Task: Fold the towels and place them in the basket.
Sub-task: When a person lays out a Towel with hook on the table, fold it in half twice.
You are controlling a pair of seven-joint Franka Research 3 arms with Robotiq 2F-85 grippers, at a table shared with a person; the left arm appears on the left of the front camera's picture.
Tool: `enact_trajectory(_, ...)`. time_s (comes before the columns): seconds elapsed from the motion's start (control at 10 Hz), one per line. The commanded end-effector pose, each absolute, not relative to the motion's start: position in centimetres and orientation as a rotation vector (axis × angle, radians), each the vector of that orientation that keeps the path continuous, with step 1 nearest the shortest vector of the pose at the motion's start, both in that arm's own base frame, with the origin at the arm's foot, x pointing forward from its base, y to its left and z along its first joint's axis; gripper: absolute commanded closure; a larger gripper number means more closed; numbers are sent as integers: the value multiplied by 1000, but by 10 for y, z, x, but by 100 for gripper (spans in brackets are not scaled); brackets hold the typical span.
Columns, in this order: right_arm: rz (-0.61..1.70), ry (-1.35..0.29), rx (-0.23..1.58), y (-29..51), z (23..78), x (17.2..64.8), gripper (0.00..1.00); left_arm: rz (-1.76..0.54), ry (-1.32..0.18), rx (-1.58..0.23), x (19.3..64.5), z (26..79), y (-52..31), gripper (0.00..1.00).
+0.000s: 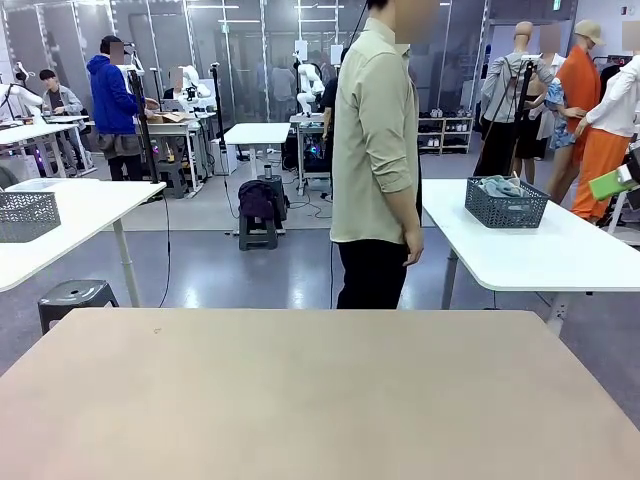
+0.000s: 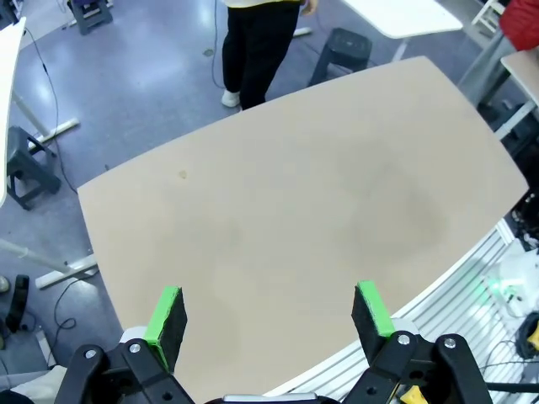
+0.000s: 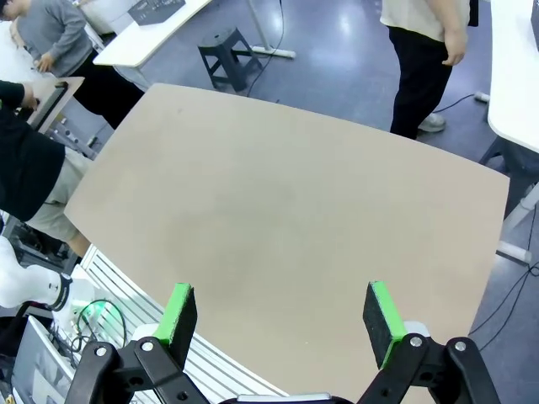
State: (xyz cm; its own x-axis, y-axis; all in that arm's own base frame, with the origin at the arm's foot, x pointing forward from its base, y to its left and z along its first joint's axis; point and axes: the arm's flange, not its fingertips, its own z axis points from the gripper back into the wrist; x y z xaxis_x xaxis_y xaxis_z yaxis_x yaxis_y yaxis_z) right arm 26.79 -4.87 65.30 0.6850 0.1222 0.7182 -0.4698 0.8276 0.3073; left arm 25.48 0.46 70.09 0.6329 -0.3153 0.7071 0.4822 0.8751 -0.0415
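Note:
A dark grey lattice basket [image 1: 507, 204] stands on a white side table [image 1: 540, 250] at the far right, behind the person. Pale grey-blue towels [image 1: 499, 186] lie bunched inside it. The beige work table [image 1: 320, 400] in front of me is bare. In the left wrist view my left gripper [image 2: 268, 296] hangs open above the beige table [image 2: 295, 219], nothing between its green pads. In the right wrist view my right gripper [image 3: 280, 293] is also open over the tabletop [image 3: 278, 210], holding nothing.
A person [image 1: 375, 150] in a pale shirt and black trousers stands at the table's far edge, side-on; the person's legs [image 2: 257, 42] show in the left wrist view. A second grey lattice basket [image 1: 27, 215] sits on a white table at far left. A grey stool [image 1: 75, 298] stands beside the left corner.

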Motion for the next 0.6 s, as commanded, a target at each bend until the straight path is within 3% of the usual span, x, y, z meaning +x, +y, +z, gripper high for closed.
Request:
enact_trajectory(0.0, 332, -740, 486, -39, 652, 268, 0, -431, -767, -233, 255, 695, 3, 0)
enact_trajectory(0.5, 348, -749, 502, -49, 653, 268, 0, -461, -759, -236, 255, 701, 5, 0)
